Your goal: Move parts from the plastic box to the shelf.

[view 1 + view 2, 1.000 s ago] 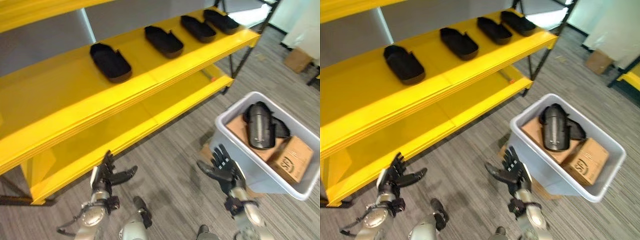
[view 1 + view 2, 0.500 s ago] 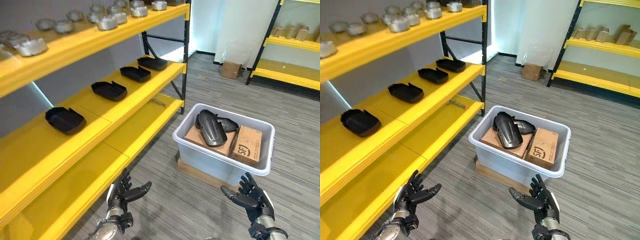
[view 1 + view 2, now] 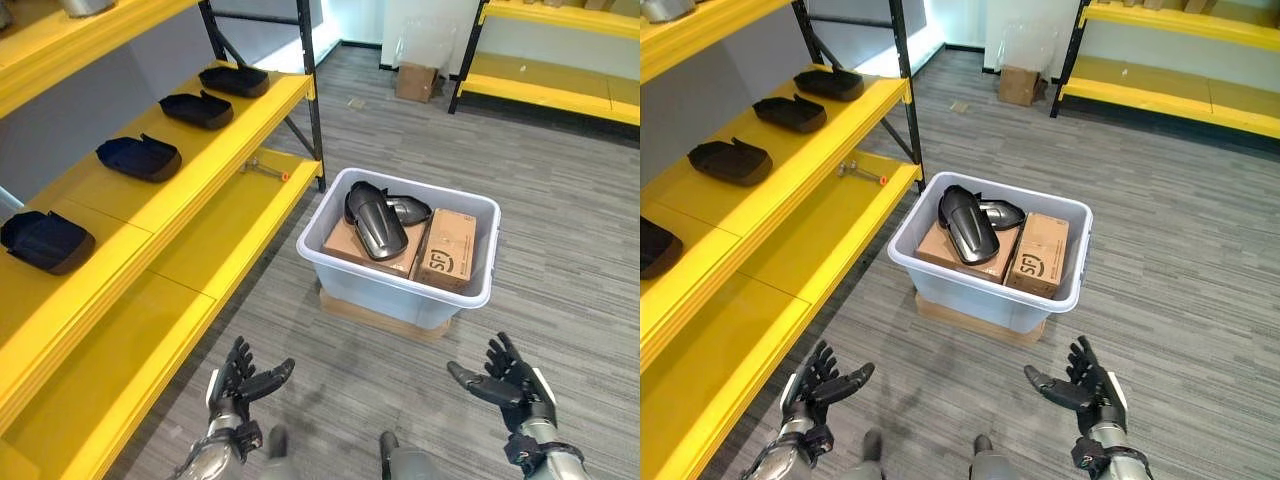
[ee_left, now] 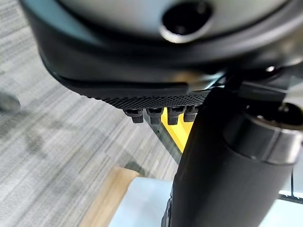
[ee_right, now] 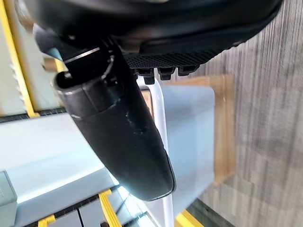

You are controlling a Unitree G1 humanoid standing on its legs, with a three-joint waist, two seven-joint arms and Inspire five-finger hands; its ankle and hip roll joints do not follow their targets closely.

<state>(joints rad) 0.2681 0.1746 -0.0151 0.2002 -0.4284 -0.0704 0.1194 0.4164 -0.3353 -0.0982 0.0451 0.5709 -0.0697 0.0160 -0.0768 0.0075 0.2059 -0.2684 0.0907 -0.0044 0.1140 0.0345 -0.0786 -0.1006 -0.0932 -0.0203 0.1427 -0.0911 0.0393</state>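
Observation:
A pale grey plastic box [image 3: 330, 268] stands on the carpet on a flat wooden board [image 3: 375, 315]. Inside it lie black moulded parts [image 3: 378, 217] on top of cardboard cartons [image 3: 446, 250]. To the left runs a yellow shelf [image 3: 180, 185] with several black parts [image 3: 140, 157] spaced along its middle level. My left hand [image 3: 240, 380] hangs low in front of me, open and holding nothing. My right hand [image 3: 505, 385] is also low, short of the box, with straight fingers and nothing in it. The box [image 5: 187, 127] shows past the right hand's fingers [image 5: 161, 73].
A small tool with an orange tip [image 3: 265, 170] lies on the shelf's lower level. Another yellow rack [image 3: 545, 90] stands at the far wall with a cardboard carton [image 3: 415, 80] on the floor beside it. Grey carpet [image 3: 560, 230] spreads around the box.
The camera has swung, so the box now sits ahead in the middle and the shelf runs along the left. Both hands stay low, open and apart.

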